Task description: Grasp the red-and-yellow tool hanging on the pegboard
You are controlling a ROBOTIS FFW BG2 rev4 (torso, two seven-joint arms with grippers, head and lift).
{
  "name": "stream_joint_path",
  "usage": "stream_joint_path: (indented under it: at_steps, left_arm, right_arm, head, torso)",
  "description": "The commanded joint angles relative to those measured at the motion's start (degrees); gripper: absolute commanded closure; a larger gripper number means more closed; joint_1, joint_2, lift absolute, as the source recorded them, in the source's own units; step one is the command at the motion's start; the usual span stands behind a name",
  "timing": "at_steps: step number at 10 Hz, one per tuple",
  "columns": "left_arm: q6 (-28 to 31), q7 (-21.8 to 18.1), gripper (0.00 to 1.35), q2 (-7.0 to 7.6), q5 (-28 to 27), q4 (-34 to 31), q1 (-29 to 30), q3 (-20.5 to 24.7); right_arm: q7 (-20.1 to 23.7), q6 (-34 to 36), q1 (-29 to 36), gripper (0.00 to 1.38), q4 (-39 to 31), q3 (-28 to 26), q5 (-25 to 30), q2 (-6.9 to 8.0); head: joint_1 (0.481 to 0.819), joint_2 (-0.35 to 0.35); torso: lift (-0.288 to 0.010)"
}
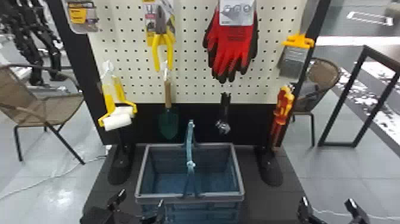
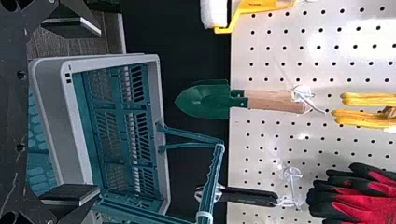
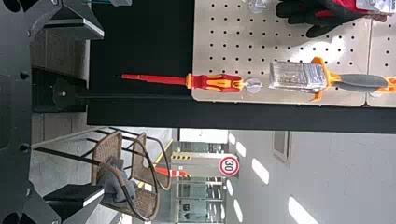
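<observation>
Head view: the red-and-yellow tool (image 1: 281, 114) hangs at the right edge of the pegboard (image 1: 193, 59). Its long axis is upright, with the handle on top and the red shaft pointing down past the board's lower edge. The right gripper (image 1: 327, 210) sits at the near right, its fingers spread apart with nothing between them. The tool lies farther off and somewhat to its left, well apart. The left gripper (image 1: 140, 205) sits at the near left beside the basket (image 1: 239, 181), likewise spread and empty. The basket stands between it and the tool, so I judge the right arm the nearer one. Both grippers are cut off by the bottom edge, and the tool's tip is hard to tell from the dark stand behind it.

Left wrist view: the left gripper (image 2: 70, 109) is spread wide over the basket's near rim, and a green trowel (image 2: 205, 100) hangs on the board beyond.

Right wrist view: the right gripper (image 3: 77, 109) is wide apart and empty. The tool (image 3: 212, 82) is ahead, within the span of the fingers but off centre. The fingers spread across its long axis, so a grasp from either side looks possible after travelling forward. A clear hook (image 3: 254, 85) holds the handle's top and is hard to make out. A paintbrush (image 3: 299, 77) hangs just above it.
</observation>
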Motion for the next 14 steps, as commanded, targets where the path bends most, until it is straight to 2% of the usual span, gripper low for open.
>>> stream_joint_path:
  at_steps: [1, 2, 3, 4, 5, 7, 10, 12, 14]
  left_arm:
    - [0.0, 0.0, 0.13, 0.03, 0.12, 0.0, 0.0, 0.0]
    - [0.09, 0.0, 0.13, 0.12, 0.12, 0.0, 0.0, 0.0]
    - [0.09, 0.0, 0.13, 0.12, 0.12, 0.0, 0.0, 0.0]
    - [0.09, 0.0, 0.13, 0.12, 0.12, 0.0, 0.0, 0.0]
    - [0.17, 0.0, 0.13, 0.12, 0.12, 0.0, 0.0, 0.0]
    - [0.17, 0.0, 0.13, 0.03, 0.21, 0.0, 0.18, 0.0]
    - [0.35, 0.0, 0.13, 0.03, 0.12, 0.0, -0.17, -0.18]
    - [0.35, 0.0, 0.13, -0.06, 0.03, 0.18, -0.26, -0.35]
    - [0.26, 0.0, 0.13, -0.32, 0.03, 0.18, -0.35, -0.18]
  right_arm:
    - [0.19, 3.05, -1.1, 0.13, -1.1, 0.69, -1.08, 0.32]
    - [1.51, 6.39, -2.24, 0.12, -1.72, 1.65, -3.19, -1.49]
    - [4.59, 10.17, -4.0, 0.12, -1.89, 1.92, -5.12, -3.34]
    - [7.49, 13.95, -6.02, 0.12, -2.24, 1.83, -6.0, -4.75]
    - [8.63, 16.67, -7.69, 0.12, -2.68, 1.83, -6.44, -5.89]
    - [11.97, 20.54, -12.35, 0.11, -1.28, 1.3, -7.58, -6.86]
    - [19.35, 27.13, -20.78, 0.11, 0.31, -1.51, -5.73, -7.73]
    - [24.45, 32.05, -25.79, 0.1, 1.71, -1.86, -5.91, -9.4]
    - [29.28, 37.68, -29.57, 0.09, 2.68, -1.86, -4.06, -10.46]
  head:
    - [0.549, 0.0]
    - [0.549, 0.0]
    - [0.549, 0.0]
    - [0.549, 0.0]
    - [0.549, 0.0]
    - [0.549, 0.0]
    - [0.549, 0.0]
    - [0.549, 0.0]
    - [0.549, 0.0]
  torso:
    - [-0.1]
    - [-0.1]
    - [-0.1]
    - [-0.1]
    - [-0.1]
    - [-0.1]
    - [-0.1]
    - [-0.1]
    - [-0.1]
